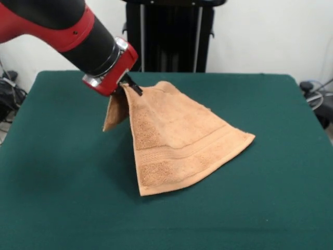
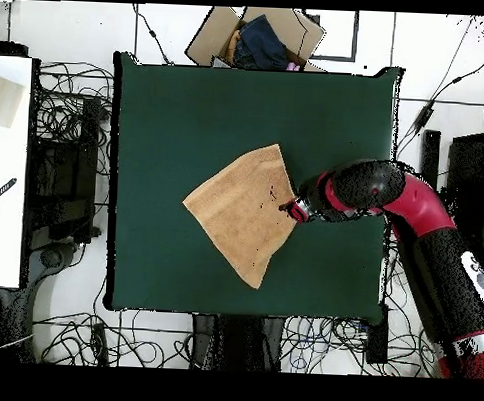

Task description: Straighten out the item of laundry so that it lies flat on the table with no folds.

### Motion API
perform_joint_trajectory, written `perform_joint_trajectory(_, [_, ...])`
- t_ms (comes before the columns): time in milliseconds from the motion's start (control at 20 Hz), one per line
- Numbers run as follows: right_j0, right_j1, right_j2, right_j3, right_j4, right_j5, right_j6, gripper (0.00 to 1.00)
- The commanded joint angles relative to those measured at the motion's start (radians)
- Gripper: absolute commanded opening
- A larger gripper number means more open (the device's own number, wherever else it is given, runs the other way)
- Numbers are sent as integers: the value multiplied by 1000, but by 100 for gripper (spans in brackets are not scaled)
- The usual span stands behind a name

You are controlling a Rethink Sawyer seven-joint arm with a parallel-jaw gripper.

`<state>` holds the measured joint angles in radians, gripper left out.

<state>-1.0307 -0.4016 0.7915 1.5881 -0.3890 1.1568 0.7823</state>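
Note:
The item of laundry, a peach-orange towel [image 1: 177,140] with a woven band stripe near its front edge, is partly lifted off the green table [image 1: 62,198]. My gripper [image 1: 131,86] is shut on one upper corner of the towel and holds it above the tabletop. From there the cloth drapes down like a tent; a small flap hangs to the left, and the front and right corners rest on the table. In the overhead view the towel [image 2: 240,213] forms a fan shape near the table's middle, with the gripper [image 2: 289,205] at its right edge.
An open cardboard box [image 2: 255,37] with dark cloth inside sits past the table's top edge in the overhead view. Cables and equipment surround the table [image 2: 160,105]. A black stand [image 1: 169,36] rises behind the far edge in the front view.

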Motion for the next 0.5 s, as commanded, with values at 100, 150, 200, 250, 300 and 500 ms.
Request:
perform_joint_trajectory(100, [-29,83,-66,83,-14,-229,117,100])
perform_joint_trajectory(150, [-31,85,-67,85,-8,-237,128,100])
perform_joint_trajectory(200, [-32,86,-69,84,-4,-239,131,100])
perform_joint_trajectory(250, [-33,87,-69,87,-1,-243,131,100])
perform_joint_trajectory(300, [-31,83,-74,88,-2,-249,139,100])
perform_joint_trajectory(500, [-27,92,-79,76,5,-224,108,100])
